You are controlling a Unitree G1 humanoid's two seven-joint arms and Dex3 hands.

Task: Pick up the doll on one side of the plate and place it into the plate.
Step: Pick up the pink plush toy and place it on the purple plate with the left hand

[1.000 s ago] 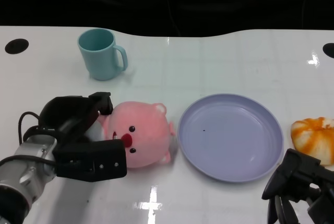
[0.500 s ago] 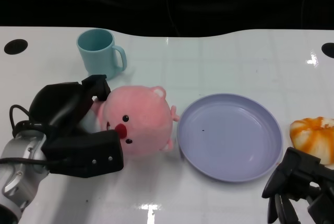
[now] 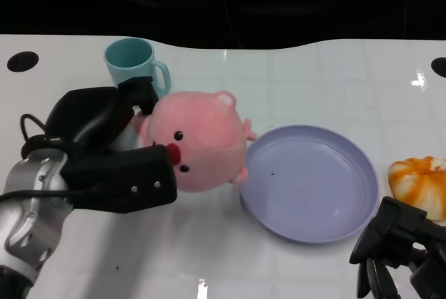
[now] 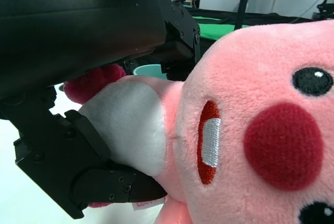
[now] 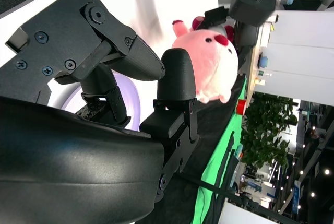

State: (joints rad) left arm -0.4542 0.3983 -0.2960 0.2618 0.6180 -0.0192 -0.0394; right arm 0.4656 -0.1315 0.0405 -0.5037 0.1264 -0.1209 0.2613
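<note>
your left hand (image 3: 115,156) is grasping the pink doll (image 3: 198,142), fingers wrapped around its back and underside; the left wrist view shows black fingers (image 4: 99,177) pressed into the plush body (image 4: 250,119). the doll sits raised at the left edge of the purple plate (image 3: 327,212), its side overlapping the rim, face toward you. your right hand (image 3: 397,250) is held still above the table by the plate's near right edge, fingers curled in, holding nothing. a teal mug (image 3: 132,65) stands behind the doll, and an orange-and-white item (image 3: 421,184) lies right of the plate.
</note>
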